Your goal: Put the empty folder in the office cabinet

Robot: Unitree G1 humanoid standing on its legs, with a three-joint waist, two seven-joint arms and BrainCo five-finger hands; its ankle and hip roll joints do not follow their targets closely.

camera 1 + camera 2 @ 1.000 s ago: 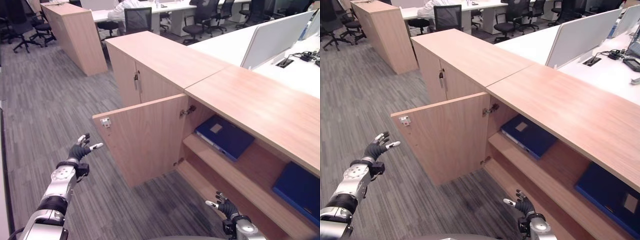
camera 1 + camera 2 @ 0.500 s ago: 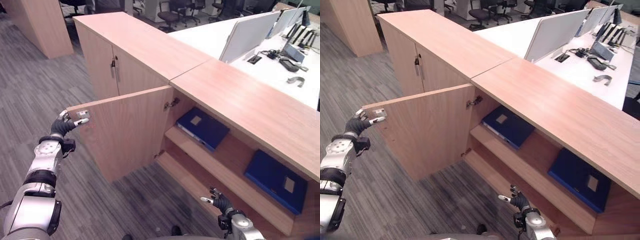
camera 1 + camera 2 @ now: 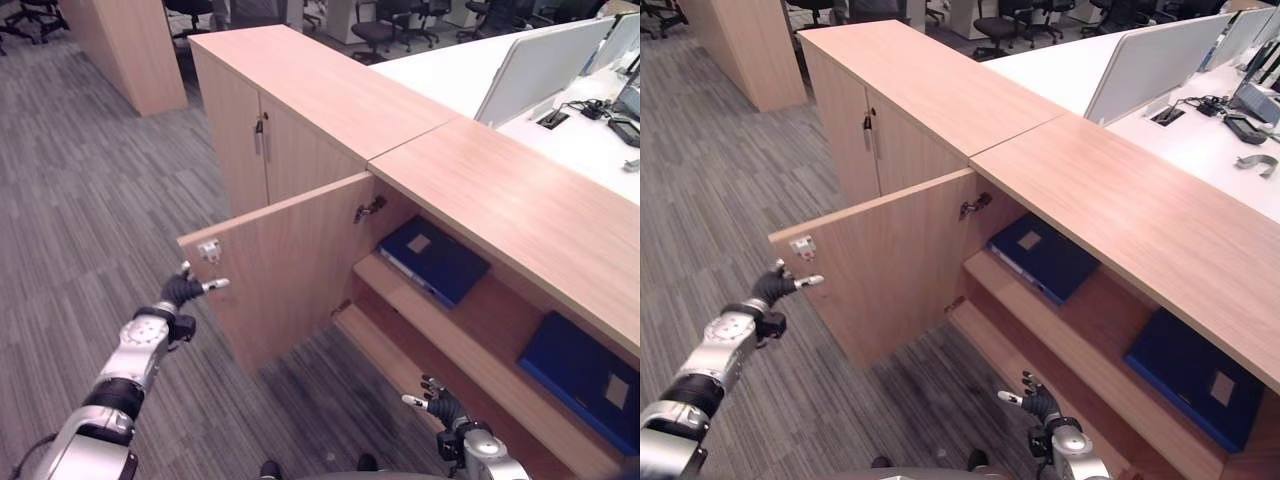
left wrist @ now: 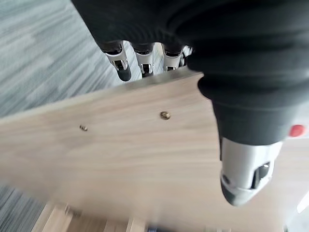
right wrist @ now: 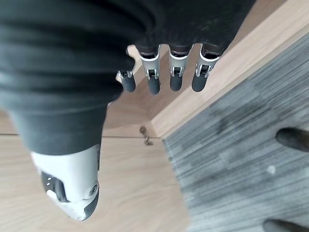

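The fingers (image 4: 120, 65) of the left hand (image 3: 183, 291) are held straight and relaxed, holding nothing, at the free outer edge of the open cabinet door (image 3: 290, 265). The right hand (image 3: 443, 408) is seen low in front of the bottom shelf (image 3: 385, 355), its fingers (image 5: 153, 79) loosely extended and empty. Inside the office cabinet (image 3: 500, 200), a blue folder (image 3: 433, 258) is laid flat on the upper shelf (image 3: 470, 355) near the door hinge, and a second blue folder (image 3: 585, 375) lies farther along toward the shelf's right end.
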